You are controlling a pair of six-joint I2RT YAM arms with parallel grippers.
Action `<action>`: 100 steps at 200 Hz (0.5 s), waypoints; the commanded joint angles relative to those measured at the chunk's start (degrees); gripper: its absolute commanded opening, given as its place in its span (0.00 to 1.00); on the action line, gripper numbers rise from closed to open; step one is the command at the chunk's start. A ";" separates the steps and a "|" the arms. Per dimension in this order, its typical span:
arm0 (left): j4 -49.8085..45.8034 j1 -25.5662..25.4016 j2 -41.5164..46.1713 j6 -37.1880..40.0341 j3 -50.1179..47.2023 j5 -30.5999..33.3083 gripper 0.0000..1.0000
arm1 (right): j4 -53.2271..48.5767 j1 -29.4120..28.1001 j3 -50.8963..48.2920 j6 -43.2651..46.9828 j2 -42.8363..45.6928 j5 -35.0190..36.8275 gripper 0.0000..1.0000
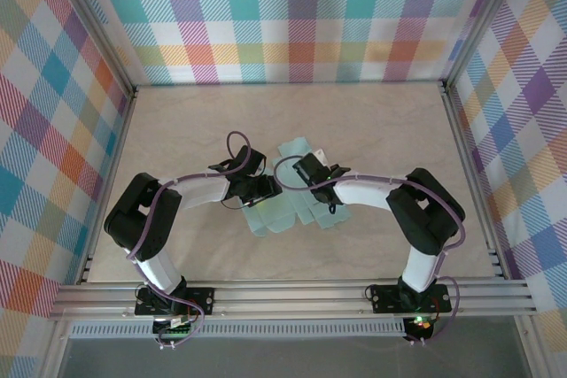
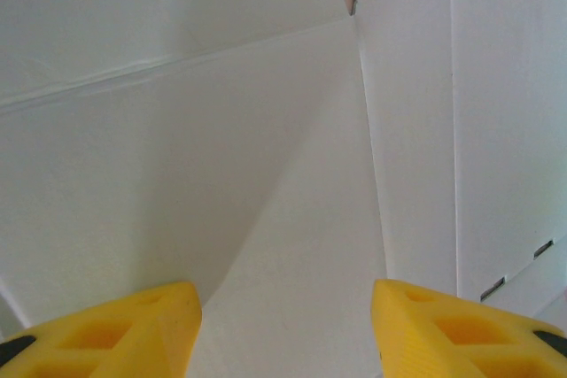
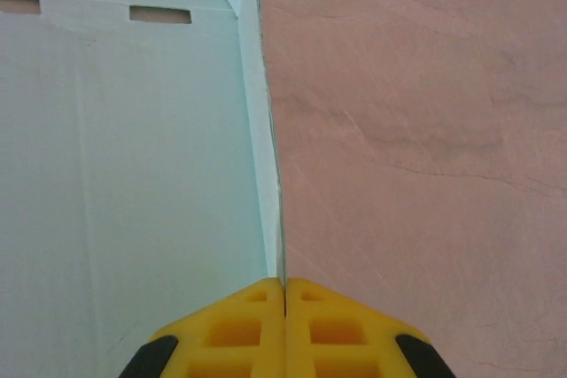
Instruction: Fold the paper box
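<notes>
Over table point(image 1: 381, 130) centre | left arm point(image 1: 190, 190), right arm point(image 1: 372, 194) bent inward | paper box point(image 1: 273, 217) beneath

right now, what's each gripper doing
left gripper: open, over the paper box
right gripper: shut, apparently pinching the paper box's edge

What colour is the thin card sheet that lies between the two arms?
The thin die-cut card sheet is pale mint-blue; the right wrist view shows it best.

Left end effector point(image 2: 283, 294), yellow fingers point(image 2: 133, 325) apart, above the creased, slotted paper box point(image 2: 266, 148).
</notes>
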State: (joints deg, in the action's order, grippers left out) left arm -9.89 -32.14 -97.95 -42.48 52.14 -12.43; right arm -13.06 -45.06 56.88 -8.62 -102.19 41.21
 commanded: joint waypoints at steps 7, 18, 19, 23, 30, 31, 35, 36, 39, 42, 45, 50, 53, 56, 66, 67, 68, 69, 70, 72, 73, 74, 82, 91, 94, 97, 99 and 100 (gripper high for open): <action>-5.11 0.41 -0.79 -0.16 -1.87 1.78 0.56 | -1.20 -1.58 1.29 0.23 -2.40 3.34 0.00; -5.29 0.35 -0.36 -0.11 -1.79 2.03 0.56 | -0.42 -0.67 0.41 -0.69 -0.98 1.67 0.00; -5.26 0.38 -0.29 -0.13 -1.78 2.04 0.56 | -0.40 -0.61 0.37 -0.82 -0.81 1.54 0.00; -5.32 0.41 0.09 -0.14 -1.80 2.19 0.56 | -0.25 -0.04 0.11 -1.34 -0.19 0.71 0.00; -5.54 0.41 0.64 -0.04 -1.69 2.45 0.56 | -0.05 0.81 -0.44 -2.09 0.94 -0.24 0.00; -5.56 0.41 0.73 -0.01 -1.69 2.47 0.56 | 0.04 0.87 -0.53 -2.14 1.16 -0.25 0.00; -5.58 0.41 1.19 0.10 -1.56 2.68 0.56 | 0.27 1.44 -0.85 -2.28 2.03 -2.40 0.00; -5.58 0.41 1.32 0.11 -1.49 2.68 0.56 | 0.38 1.59 -0.96 -2.32 2.19 -2.73 0.00; -5.57 0.41 1.81 0.14 -1.39 2.81 0.56 | 0.59 2.02 -1.25 -2.33 2.77 -3.56 0.00; -6.95 0.40 2.23 0.14 -1.28 3.04 0.56 | 0.84 2.40 -1.52 -2.36 3.39 -4.39 0.00; -7.75 0.41 2.75 0.12 -1.08 3.35 0.57 | 1.00 2.86 -1.85 -2.44 3.99 -5.11 0.00; -8.56 0.33 3.71 0.24 -0.76 4.09 0.59 | 1.27 3.59 -2.24 -2.77 4.91 -6.17 0.00; -8.91 0.36 4.40 0.29 -0.53 4.45 0.60 | 1.32 4.04 -2.46 -2.87 5.38 -6.74 0.00; -9.17 0.39 5.10 0.36 -0.42 4.84 0.61 | 1.33 4.31 -2.62 -3.03 5.87 -7.50 0.00; -10.15 0.35 7.69 0.71 0.15 6.29 0.65 | 1.05 5.71 -2.89 -3.61 7.04 -9.45 0.00; -10.24 0.38 7.95 0.81 0.24 6.37 0.65 | 0.99 5.87 -2.91 -3.69 7.07 -9.64 0.00; -10.41 0.35 8.17 0.86 0.33 6.54 0.66 | 0.96 6.00 -2.96 -3.77 7.26 -9.78 0.00; -10.50 0.34 8.41 0.88 0.37 6.67 0.66 | 0.95 6.10 -2.98 -3.82 7.35 -9.85 0.00; -10.63 0.38 8.71 0.98 0.44 6.82 0.66 | 0.94 6.25 -2.99 -3.88 7.44 -10.06 0.00; -10.88 0.40 9.28 1.08 0.64 7.22 0.67 | 0.93 6.46 -3.05 -3.97 7.64 -10.35 0.00; -11.00 0.41 9.58 1.12 0.75 7.36 0.68 | 0.89 6.56 -3.07 -4.05 7.76 -10.53 0.00; -11.06 0.41 9.82 1.24 0.80 7.52 0.68 | 0.87 6.69 -3.08 -4.08 7.87 -10.67 0.00; -12.12 0.41 11.83 1.89 1.59 8.48 0.72 | 0.68 7.46 -3.25 -4.29 8.53 -11.93 0.00; -13.28 0.57 13.74 2.73 2.56 9.35 0.76 | 0.67 8.23 -3.42 -4.54 9.22 -12.93 0.00; -13.70 0.67 14.33 3.07 2.89 9.58 0.77 | 0.72 8.52 -3.44 -4.68 9.44 -13.25 0.00; -14.02 0.72 14.80 3.31 3.05 9.69 0.78 | 0.76 8.74 -3.44 -4.80 9.69 -13.60 0.00; -14.28 0.80 15.11 3.51 3.23 9.76 0.79 | 0.78 8.93 -3.51 -4.88 9.83 -13.85 0.00; -14.37 0.82 15.22 3.57 3.36 9.82 0.79 | 0.77 9.02 -3.52 -4.94 9.87 -14.00 0.00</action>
State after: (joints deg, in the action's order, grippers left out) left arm -18.94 -32.12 -88.38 -41.52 52.38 -6.68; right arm -12.53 -37.78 54.28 -11.20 -94.74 32.14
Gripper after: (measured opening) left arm 0.755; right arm 0.048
